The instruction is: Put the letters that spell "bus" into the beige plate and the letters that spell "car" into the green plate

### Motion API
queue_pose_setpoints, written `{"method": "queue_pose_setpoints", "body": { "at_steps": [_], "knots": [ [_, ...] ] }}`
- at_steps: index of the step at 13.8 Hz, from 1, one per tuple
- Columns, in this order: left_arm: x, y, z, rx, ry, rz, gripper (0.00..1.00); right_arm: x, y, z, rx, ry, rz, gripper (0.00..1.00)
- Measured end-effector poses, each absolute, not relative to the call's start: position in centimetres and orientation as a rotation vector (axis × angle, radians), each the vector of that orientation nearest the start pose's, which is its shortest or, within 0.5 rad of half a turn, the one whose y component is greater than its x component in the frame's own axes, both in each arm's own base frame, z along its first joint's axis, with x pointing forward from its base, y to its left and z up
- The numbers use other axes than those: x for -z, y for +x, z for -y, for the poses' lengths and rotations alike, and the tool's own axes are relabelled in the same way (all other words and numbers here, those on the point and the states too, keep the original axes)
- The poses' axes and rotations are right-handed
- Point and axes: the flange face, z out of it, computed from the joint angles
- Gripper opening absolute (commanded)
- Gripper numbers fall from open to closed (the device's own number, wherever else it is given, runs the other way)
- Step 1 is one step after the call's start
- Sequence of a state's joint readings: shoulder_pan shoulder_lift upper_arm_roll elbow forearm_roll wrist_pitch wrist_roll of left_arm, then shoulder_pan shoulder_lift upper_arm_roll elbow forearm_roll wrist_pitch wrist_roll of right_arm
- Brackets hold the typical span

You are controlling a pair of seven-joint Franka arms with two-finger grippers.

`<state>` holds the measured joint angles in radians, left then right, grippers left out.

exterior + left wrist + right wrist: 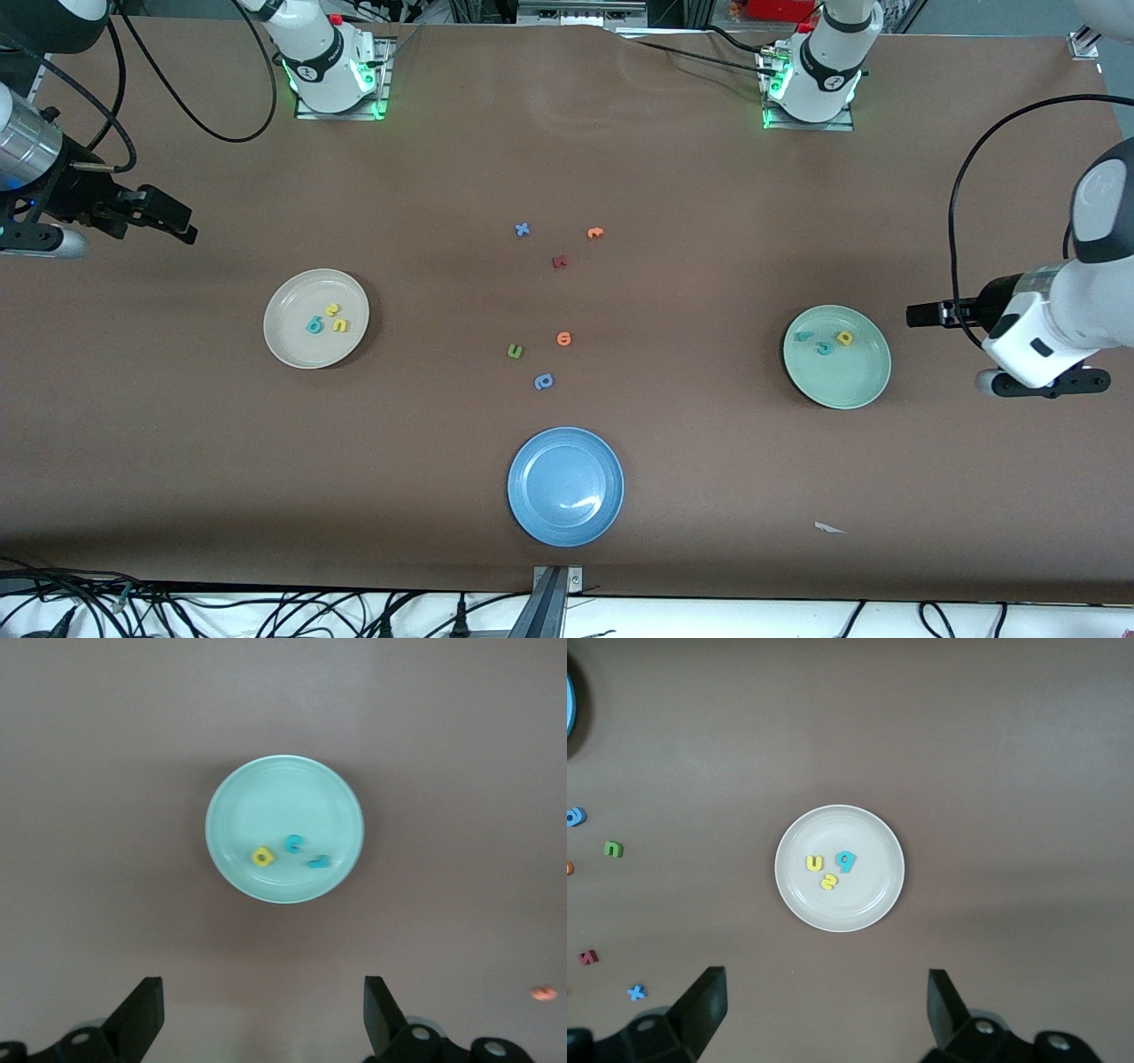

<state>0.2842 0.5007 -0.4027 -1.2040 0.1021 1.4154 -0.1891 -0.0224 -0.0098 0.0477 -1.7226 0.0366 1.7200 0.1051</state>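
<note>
Now both sets lie sorted in the beige plate (316, 318) and green plate (836, 356); the left gripper (263, 1010) and right gripper (827, 1005), fingers open and empty, should be kept clear above.

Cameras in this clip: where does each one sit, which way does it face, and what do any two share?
Front view: high across the table, facing both bases; shows the beige plate, green plate, blue plate and both arms.
Left wrist view: on the left arm, looking down on the green plate; the open left gripper frames it.
Right wrist view: on the right arm, looking down on the beige plate; open right gripper fingers show.
Shared: each wrist view's plate also appears in the front view.
</note>
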Motion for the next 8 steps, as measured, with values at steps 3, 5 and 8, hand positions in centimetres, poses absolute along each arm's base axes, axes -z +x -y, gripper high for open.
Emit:
{"method": "queue_pose_setpoints", "body": {
  "at_steps": [3, 5, 8],
  "knots": [
    [-51.9, 66.4, -1.5, -0.331, -3.249, 0.262, 0.96, -57.1, 56.0, -1.7, 0.007, -3.103, -0.133, 1.00],
    [-54.0, 65.8, -1.8, -0.270, -3.235, 0.287, 0.91, -57.1, 56.0, -1.7, 0.008, -3.103, -0.133, 1.00],
    [-56.6, 65.0, -0.5, -0.192, -3.234, 0.261, 0.91, -57.1, 56.0, -1.7, 0.008, -3.103, -0.133, 1.00]
  ]
}}
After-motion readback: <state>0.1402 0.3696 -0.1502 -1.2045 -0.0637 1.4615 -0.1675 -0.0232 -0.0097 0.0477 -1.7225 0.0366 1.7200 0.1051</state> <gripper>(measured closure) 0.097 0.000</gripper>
